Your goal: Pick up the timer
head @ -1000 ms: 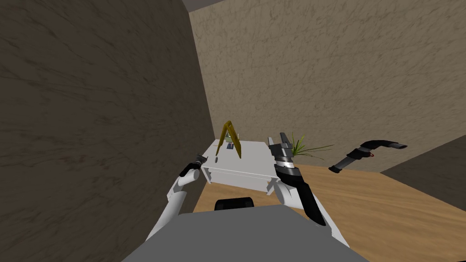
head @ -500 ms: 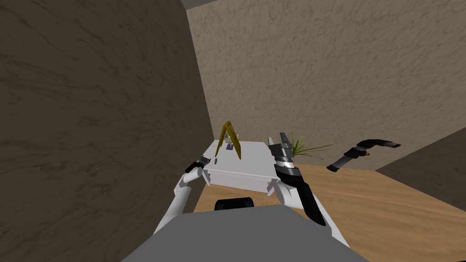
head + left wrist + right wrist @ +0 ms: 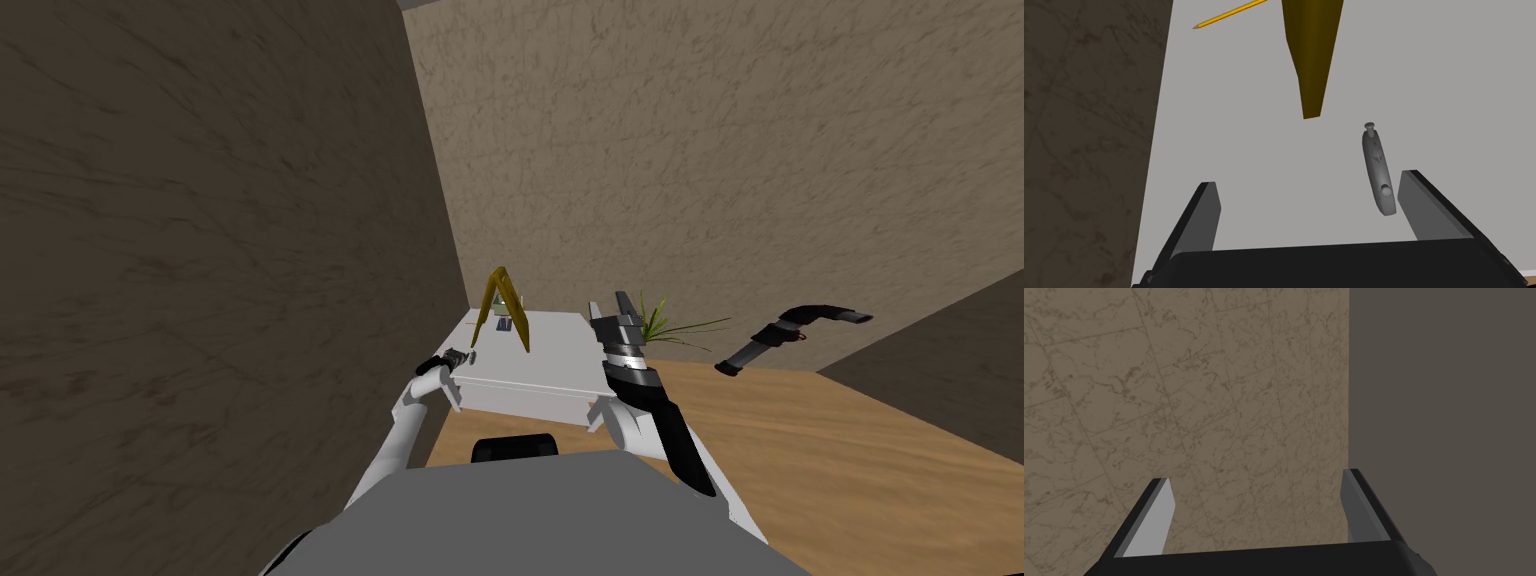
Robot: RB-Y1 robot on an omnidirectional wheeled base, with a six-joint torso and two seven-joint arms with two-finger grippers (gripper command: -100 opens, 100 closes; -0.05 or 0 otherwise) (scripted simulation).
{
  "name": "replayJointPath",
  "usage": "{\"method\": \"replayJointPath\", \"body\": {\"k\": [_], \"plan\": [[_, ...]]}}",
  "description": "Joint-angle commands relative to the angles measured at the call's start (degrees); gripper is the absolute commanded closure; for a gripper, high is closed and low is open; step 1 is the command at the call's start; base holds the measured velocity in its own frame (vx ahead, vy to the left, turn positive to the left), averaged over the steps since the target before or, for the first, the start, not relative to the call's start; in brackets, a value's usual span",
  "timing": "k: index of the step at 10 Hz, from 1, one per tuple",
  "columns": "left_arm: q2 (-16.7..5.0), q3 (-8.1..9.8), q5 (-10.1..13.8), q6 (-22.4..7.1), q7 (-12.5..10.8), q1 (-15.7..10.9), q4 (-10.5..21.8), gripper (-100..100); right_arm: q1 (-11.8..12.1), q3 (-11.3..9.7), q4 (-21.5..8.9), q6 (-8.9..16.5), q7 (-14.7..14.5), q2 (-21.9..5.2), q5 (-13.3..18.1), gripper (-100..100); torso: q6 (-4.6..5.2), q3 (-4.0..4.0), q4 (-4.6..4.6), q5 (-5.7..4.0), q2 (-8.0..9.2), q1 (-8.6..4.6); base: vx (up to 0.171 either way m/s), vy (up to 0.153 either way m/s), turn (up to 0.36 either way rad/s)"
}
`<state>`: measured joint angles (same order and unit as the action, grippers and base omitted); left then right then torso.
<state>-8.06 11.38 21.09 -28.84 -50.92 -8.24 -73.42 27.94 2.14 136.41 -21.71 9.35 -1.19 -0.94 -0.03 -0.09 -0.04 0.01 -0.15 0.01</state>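
The timer [image 3: 1378,170] is a slim grey disc with a small knob, standing on edge on the white table [image 3: 1249,125]. My left gripper [image 3: 1309,179] is open just above the tabletop, and the timer sits between its fingers, close to one finger [image 3: 1419,200] and apart from it. In the head view the timer [image 3: 474,353] is a small grey speck near the table's left front corner, with the left gripper [image 3: 462,355] right at it. My right gripper [image 3: 1256,475] is open and empty, raised over the table's right edge [image 3: 612,305].
A yellow-brown A-shaped stand [image 3: 503,300] rises on the table; one of its legs [image 3: 1312,60] ends just beyond the timer. A yellow pencil [image 3: 1229,14] lies farther back. The brown wall [image 3: 200,280] hugs the table's left side. A plant [image 3: 665,325] and a black curved object [image 3: 795,332] are at the right.
My left arm has swung to the right, in over the table, bringing its gripper from beside the front corner up to the timer. The right arm has stayed still.
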Motion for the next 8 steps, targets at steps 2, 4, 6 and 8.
{"method": "replayJointPath", "body": {"k": [2, 4, 6, 8], "plan": [[0.35, -0.19, 0.07, -1.71, -2.1, -1.35, 2.79, -100, 0.0, 0.0, 0.0, 0.0, 0.0, 0.0, 0.0, 0, 0.01, 0.0, 0.0, 0.0, -0.01, -0.01, 0.032, 0.009, -0.027], [0.77, -0.41, 0.13, -4.76, -5.51, -3.37, 6.46, -100, 0.0, 0.0, 0.0, 0.0, 0.0, 0.0, 0.0, 0, 0.01, 0.0, 0.0, 0.0, -0.01, -0.01, 0.045, 0.011, -0.034], [0.88, -0.5, 0.17, -6.14, -7.06, -4.27, 8.11, -100, 0.0, 0.0, 0.0, 0.0, 0.0, 0.0, 0.0, 0, 0.0, -0.06, -0.02, 0.01, -0.11, 0.05, 0.053, 0.021, -0.024], [0.87, -0.63, 0.26, -8.55, -9.75, -5.84, 10.96, -100, 0.0, 0.0, 0.0, 0.0, 0.0, 0.0, 0.0, 0, 0.0, 0.0, 0.0, 0.0, 0.0, 0.0, 0.035, 0.013, -0.022]]}}
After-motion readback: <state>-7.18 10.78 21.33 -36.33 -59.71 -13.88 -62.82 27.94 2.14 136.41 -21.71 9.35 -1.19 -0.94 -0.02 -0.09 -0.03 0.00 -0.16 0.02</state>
